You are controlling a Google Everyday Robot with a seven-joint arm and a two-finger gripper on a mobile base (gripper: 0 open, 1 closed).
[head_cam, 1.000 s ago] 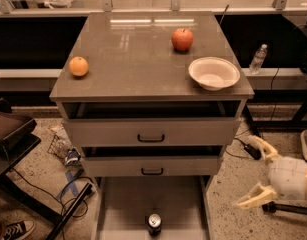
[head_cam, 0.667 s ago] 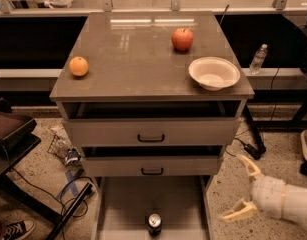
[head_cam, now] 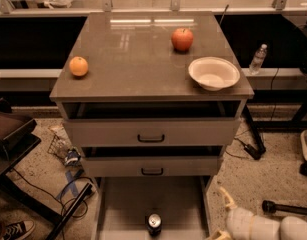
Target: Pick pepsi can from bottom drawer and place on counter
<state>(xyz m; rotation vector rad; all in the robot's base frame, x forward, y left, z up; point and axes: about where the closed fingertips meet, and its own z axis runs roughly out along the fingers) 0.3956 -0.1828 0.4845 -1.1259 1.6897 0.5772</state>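
The pepsi can [head_cam: 154, 224] stands upright at the front middle of the open bottom drawer [head_cam: 128, 204], silver top facing up. The counter [head_cam: 133, 49] is the glossy grey-brown cabinet top above. My gripper [head_cam: 218, 213] is low at the bottom right, just right of the drawer's right rail and right of the can, apart from it. Its two pale fingers [head_cam: 226, 199] are spread open with nothing between them. The lower finger is partly cut off by the picture's bottom edge.
On the counter are a red apple [head_cam: 182, 39], an orange [head_cam: 78, 66] and a white bowl [head_cam: 214, 73]. Two upper drawers with black handles [head_cam: 151, 138] stand slightly open. A water bottle [head_cam: 258, 59] stands behind at right. Cables and a dark stand [head_cam: 68, 211] lie left.
My gripper has moved down and to the left, from beside the cabinet toward the bottom drawer's right rail. The can and counter items have not moved.
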